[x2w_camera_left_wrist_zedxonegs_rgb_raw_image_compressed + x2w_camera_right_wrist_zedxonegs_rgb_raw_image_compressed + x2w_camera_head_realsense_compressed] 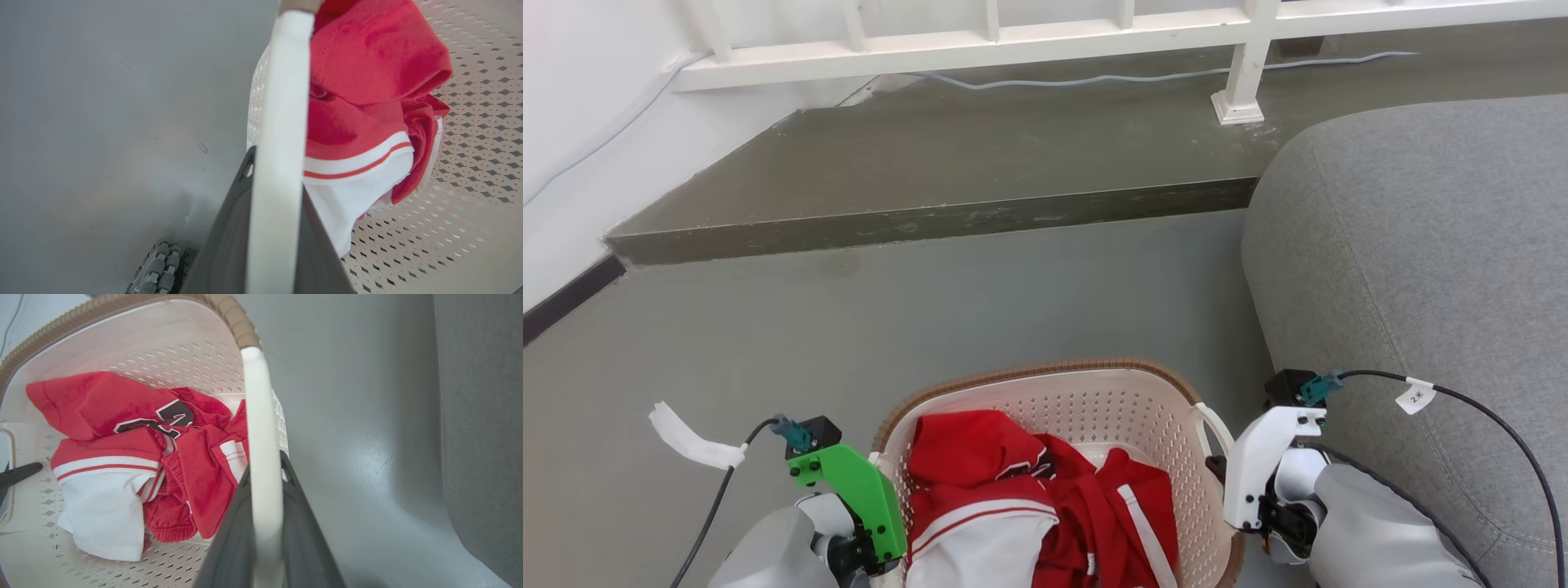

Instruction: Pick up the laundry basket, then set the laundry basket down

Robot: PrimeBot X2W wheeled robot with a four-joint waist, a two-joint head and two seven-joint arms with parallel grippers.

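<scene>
closest to the lens on both wrist cams are my own dark fingers (229, 237), with a strip of white plastic running up between them. so: left hand (278, 175) is pinching the left loop handle (282, 81) of the laundry basket (1045, 371), one finger on the outer side, one on the inner side, both pressed up against it. right hand (264, 469) is the same deal on the right loop handle (255, 400), clamped from both sides just below where the brown woven-look rim ends.

from the head cam the basket sits at the bottom middle of the view, right in front of me and between my two wrists. cream walls full of little holes. red-and-white clothes (1013, 474) are bunched up inside, more toward my left and my near side, and the far wall is bare.

grey floor (849, 327) all around it. honestly can't tell if the bottom is resting on the floor or hanging just off it. a grey sofa (1421, 245) is near the basket on my right. further out there's a raised dark step (931, 163) and a white railing (980, 41) on it.
</scene>
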